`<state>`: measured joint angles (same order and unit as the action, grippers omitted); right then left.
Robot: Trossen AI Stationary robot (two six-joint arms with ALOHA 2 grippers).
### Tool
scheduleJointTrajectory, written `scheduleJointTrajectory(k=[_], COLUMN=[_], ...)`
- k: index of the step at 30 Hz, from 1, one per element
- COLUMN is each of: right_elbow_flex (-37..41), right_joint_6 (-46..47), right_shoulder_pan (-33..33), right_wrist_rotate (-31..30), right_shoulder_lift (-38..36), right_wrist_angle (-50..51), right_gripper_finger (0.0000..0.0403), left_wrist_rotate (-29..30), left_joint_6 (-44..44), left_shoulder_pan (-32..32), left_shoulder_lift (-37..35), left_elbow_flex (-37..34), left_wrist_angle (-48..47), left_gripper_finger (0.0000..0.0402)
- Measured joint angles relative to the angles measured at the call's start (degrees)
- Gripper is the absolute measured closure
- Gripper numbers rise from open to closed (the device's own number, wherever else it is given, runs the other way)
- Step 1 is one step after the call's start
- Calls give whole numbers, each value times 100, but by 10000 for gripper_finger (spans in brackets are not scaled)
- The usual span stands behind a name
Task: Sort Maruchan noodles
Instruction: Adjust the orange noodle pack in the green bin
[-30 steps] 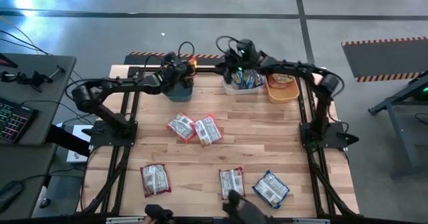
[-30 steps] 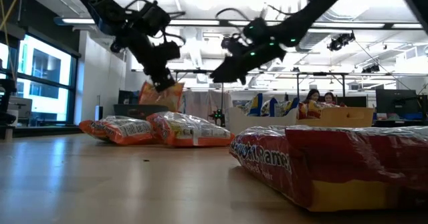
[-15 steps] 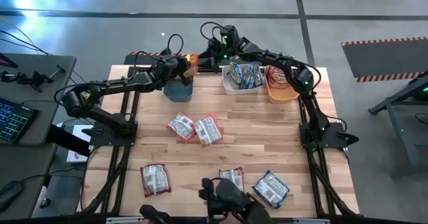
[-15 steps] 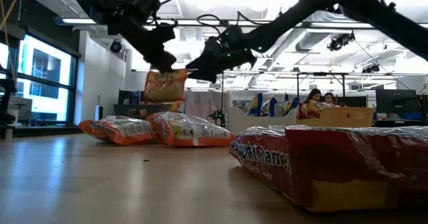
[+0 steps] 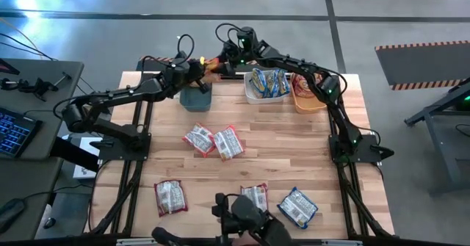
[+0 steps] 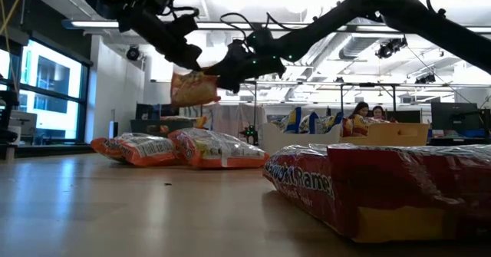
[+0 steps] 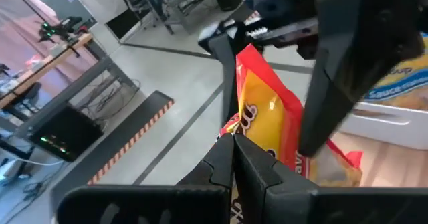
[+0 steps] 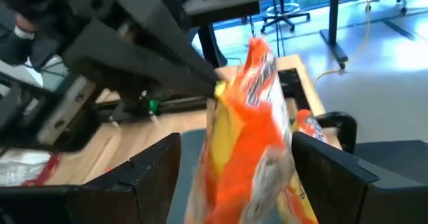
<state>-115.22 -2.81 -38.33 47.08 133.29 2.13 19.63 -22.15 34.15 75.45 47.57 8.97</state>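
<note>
An orange Maruchan noodles packet [image 5: 209,65] hangs in the air over the far left of the table, just beyond the teal bin [image 5: 196,98]. My left gripper [image 7: 233,158] is shut on it. My right gripper [image 8: 234,164] reaches across from the right and is open, one finger on either side of the same packet [image 8: 251,127]. In the low view the packet [image 6: 193,88] sits tilted between the two grippers. Several more packets lie flat on the table [image 5: 213,141]. My left gripper pinches an edge of the orange packet [image 7: 235,132] between its two fingers, coming from the table's left and slanting a little down. The packet is lifted clear of the bin and sits tilted. My right gripper: its fingers [image 8: 155,167] flank the packet; whether they touch it I cannot tell.
A white bin [image 5: 250,93] with blue packets and an orange bin [image 5: 308,105] stand at the far edge, right of the teal bin. Loose packets lie mid-table [image 5: 228,142] and near the front edge [image 5: 170,197] [image 5: 255,196] [image 5: 297,206].
My right gripper has swung from above the white bin toward the table's left, up to the packet held by my left gripper. My left gripper has risen and rolled, lifting the orange packet higher above the teal bin and tipping it from upright to tilted.
</note>
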Motion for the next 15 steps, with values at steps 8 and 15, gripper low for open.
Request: scheduleJointTrajectory(k=[8,15], right_elbow_flex=[0,0], right_joint_6=[-108,-117], right_shoulder_pan=[170,242], right_wrist_rotate=[4,-8], right_shoulder_lift=[-2,-2], right_wrist_angle=[-19,-59], right_gripper_finger=[171,320], left_wrist_rotate=[-159,-246], left_joint_6=[418,780], left_shoulder_pan=[0,-2], left_shoulder_lift=[-7,-111], left_elbow_flex=[0,0], left_wrist_angle=[-6,-7], left_gripper_finger=[401,401])
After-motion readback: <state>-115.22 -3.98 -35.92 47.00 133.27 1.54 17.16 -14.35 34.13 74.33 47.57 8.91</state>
